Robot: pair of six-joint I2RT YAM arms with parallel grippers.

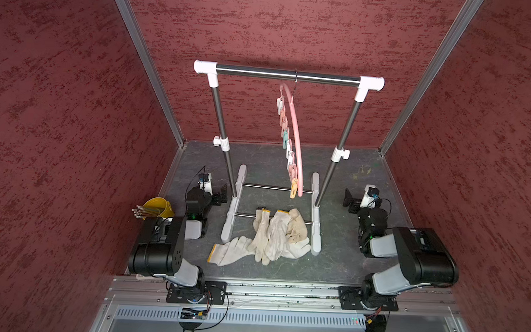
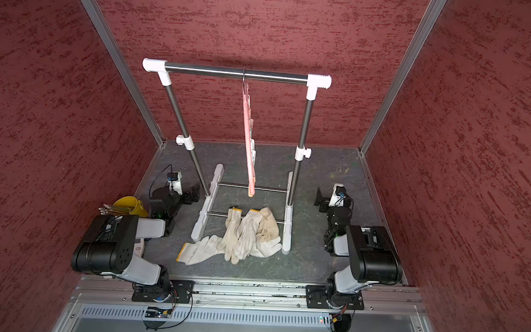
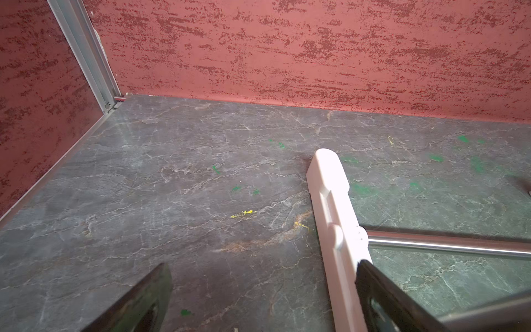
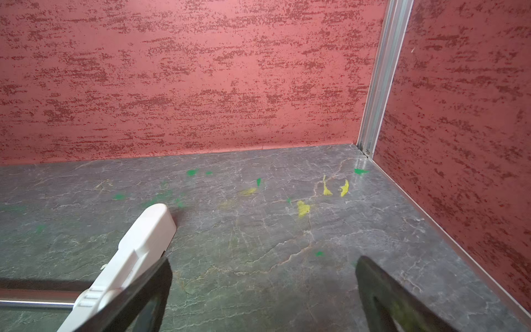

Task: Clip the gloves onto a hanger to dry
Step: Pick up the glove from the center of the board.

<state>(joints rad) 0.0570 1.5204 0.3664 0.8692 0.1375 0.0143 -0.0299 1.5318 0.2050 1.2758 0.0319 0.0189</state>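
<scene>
off-white gloves [image 1: 275,235] piled below pink hanger [image 1: 296,134]

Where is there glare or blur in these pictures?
Both top views: a glare streak runs along the steel top bar. Left wrist view: the white rack foot is overexposed, the left gripper soft. Right wrist view: the right gripper is equally soft.

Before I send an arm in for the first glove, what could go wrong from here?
1. The gloves lie overlapped in one pile, so a pinch may lift several at once.
2. The pile drapes over the rack's lower rail between its white feet; a low reach could hit them.
3. The hanger hangs free from the rack's top bar, so pushing a clip may swing it.
</scene>
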